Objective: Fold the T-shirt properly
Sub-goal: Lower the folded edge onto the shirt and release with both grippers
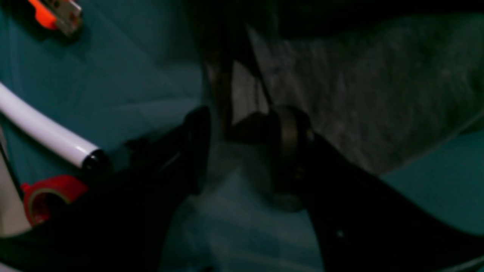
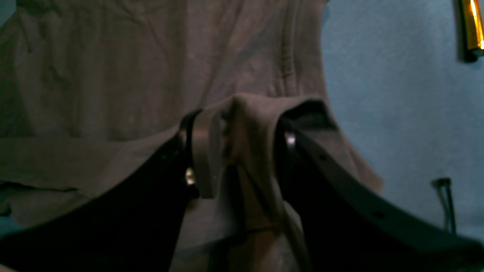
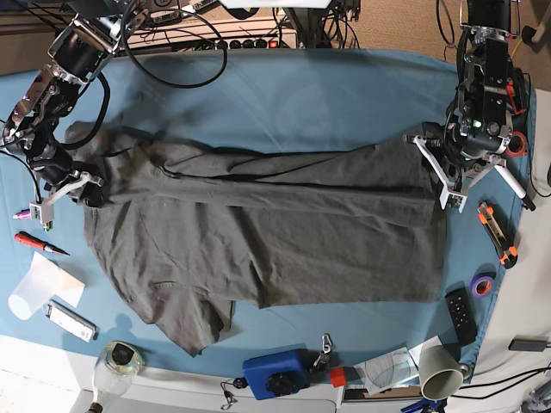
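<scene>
Base view, left to right: right gripper (image 3: 86, 191) jaws apart, a T-shirt (image 3: 258, 232) fold bunched between them, seen only by the right wrist camera. T-shirt lies across the blue tablecloth (image 3: 301, 95). Left gripper (image 3: 437, 163) jaws apart at the shirt's edge; contact unclear.

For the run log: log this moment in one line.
T-shirt: spread, half-folded | right tool: open, fabric between | left tool: open at edge
</scene>
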`<action>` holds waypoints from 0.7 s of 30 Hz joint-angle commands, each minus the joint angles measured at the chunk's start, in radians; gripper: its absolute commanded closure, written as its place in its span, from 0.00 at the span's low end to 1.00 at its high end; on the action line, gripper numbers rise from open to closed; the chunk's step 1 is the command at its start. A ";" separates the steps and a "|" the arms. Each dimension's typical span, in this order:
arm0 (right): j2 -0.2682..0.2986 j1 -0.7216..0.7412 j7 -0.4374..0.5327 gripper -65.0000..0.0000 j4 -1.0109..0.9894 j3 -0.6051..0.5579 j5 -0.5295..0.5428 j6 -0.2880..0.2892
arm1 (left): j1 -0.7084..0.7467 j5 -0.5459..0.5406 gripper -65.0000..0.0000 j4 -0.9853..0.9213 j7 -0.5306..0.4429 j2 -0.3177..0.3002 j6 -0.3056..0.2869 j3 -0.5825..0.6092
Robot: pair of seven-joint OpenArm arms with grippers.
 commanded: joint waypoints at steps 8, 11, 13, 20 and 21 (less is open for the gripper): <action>0.019 0.018 0.018 0.67 0.018 0.003 -0.036 -0.030 | 0.021 -0.007 0.60 0.082 0.025 0.000 0.003 -0.008; 0.019 0.018 0.018 0.67 0.018 0.003 -0.037 -0.030 | 0.036 -0.006 0.60 0.120 0.021 0.009 0.004 -0.009; 0.019 0.018 0.018 0.67 0.018 0.003 -0.037 -0.030 | 0.039 -0.006 0.60 0.137 0.019 0.019 0.004 -0.018; 0.019 0.018 0.010 0.67 0.018 0.003 -0.043 -0.030 | 0.091 -0.046 0.60 0.141 0.016 0.068 0.004 -0.071; 0.019 0.018 0.011 0.67 0.018 0.003 -0.043 -0.030 | 0.101 -0.050 0.60 0.141 0.014 0.080 0.003 -0.077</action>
